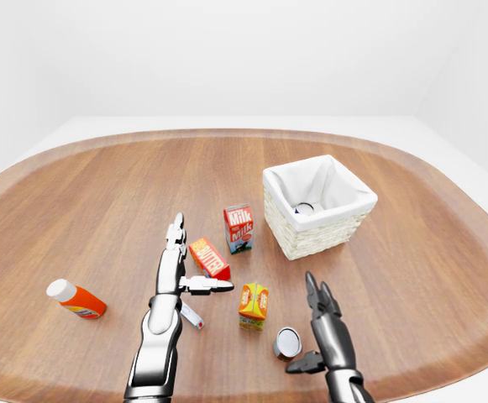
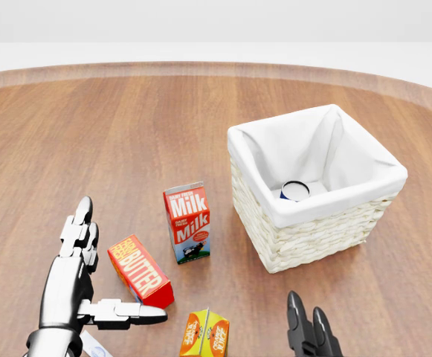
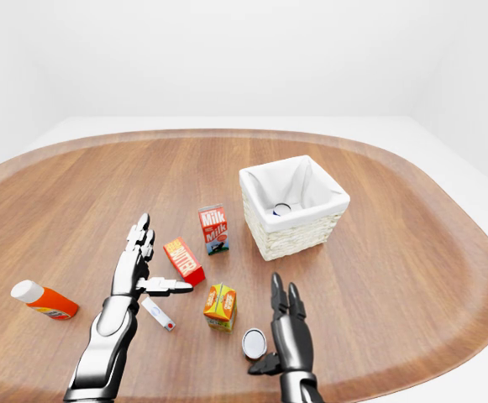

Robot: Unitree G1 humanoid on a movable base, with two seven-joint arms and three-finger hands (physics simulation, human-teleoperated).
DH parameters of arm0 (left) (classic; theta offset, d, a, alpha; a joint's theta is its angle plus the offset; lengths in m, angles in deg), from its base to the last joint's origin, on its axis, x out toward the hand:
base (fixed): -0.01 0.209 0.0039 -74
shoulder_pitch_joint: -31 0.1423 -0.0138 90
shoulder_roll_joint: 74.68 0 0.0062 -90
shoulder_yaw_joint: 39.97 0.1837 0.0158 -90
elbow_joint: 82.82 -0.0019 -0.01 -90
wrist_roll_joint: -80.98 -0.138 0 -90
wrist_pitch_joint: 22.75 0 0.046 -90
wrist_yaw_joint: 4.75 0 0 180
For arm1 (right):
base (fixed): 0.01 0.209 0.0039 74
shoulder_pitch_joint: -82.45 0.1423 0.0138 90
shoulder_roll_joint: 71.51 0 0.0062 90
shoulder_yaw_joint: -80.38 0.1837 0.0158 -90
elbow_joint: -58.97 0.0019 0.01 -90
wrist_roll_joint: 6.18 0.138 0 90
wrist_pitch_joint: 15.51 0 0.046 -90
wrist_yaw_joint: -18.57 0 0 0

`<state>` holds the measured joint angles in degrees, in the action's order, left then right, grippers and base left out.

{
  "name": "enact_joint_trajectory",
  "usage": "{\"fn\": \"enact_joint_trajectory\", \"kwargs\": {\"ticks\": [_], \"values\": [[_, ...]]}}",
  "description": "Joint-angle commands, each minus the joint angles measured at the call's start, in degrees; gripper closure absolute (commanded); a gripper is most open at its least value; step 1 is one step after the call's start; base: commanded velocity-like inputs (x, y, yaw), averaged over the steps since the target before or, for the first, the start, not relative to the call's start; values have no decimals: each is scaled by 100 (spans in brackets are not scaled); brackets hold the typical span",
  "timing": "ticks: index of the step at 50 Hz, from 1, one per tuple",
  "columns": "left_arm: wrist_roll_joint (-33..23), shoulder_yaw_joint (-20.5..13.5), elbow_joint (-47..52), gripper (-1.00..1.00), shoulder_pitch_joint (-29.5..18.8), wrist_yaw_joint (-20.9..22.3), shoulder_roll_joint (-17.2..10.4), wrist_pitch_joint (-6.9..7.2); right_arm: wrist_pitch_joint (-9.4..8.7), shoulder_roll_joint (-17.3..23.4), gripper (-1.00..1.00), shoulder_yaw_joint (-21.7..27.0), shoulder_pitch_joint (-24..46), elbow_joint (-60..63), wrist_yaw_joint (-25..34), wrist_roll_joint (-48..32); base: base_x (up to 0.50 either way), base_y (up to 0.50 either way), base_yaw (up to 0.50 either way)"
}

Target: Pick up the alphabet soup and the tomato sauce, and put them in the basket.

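Observation:
A can (image 1: 287, 342) stands upright on the wooden table near the bottom of the left-eye view, its grey end facing me; I cannot read its label. My right hand (image 1: 304, 323) is open just to the right of it, fingers pointing up the view, not closed round it. A second can (image 2: 295, 190) stands inside the white-lined wicker basket (image 2: 327, 201). My left hand (image 1: 197, 260) is open, with its fingers up and its thumb out to the right, beside the butter box (image 1: 209, 258), and holds nothing.
A milk carton (image 1: 238, 227) stands left of the basket. An orange juice carton (image 1: 254, 305) stands left of the first can. A red bottle with a white cap (image 1: 77, 299) lies at the far left. A small white tube (image 1: 192, 316) lies by my left wrist.

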<state>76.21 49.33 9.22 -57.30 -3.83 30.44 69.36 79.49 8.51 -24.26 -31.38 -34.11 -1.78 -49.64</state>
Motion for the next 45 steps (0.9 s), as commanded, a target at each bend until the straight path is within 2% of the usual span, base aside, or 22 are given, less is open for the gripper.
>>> {"fn": "enact_joint_trajectory", "kwargs": {"ticks": [1, 5, 6, 23, 36, 38, 45], "values": [[97, -11, -36, -100, -19, 66, 0, -74, 0, 25, -100, -121, 3, -160, -56, -3, 0, 0, 0], [96, -11, -37, -100, -19, 64, 0, -78, 0, 15, -100, -156, 53, -201, -66, 14, 0, 0, 0], [119, -21, 4, -100, -7, 67, 5, -40, 0, 15, -100, -175, 49, -201, -66, 28, 0, 0, 0], [112, -17, -27, -100, -7, 77, -2, -87, 0, -151, -100, -225, 575, -1265, -365, -107, 0, 0, 0], [100, -9, -30, -100, -2, 77, 1, -100, 0, -184, -100, -299, 632, -1565, -522, -261, 0, 0, 0], [99, -7, 16, -100, 3, 79, 1, -59, 0, -201, -100, -290, 737, -1830, -635, -318, 0, 0, 0], [102, -12, -17, -100, -1, 80, 0, -89, 0, -212, -100, -321, 616, -1634, -560, -352, 0, 0, 0]]}}
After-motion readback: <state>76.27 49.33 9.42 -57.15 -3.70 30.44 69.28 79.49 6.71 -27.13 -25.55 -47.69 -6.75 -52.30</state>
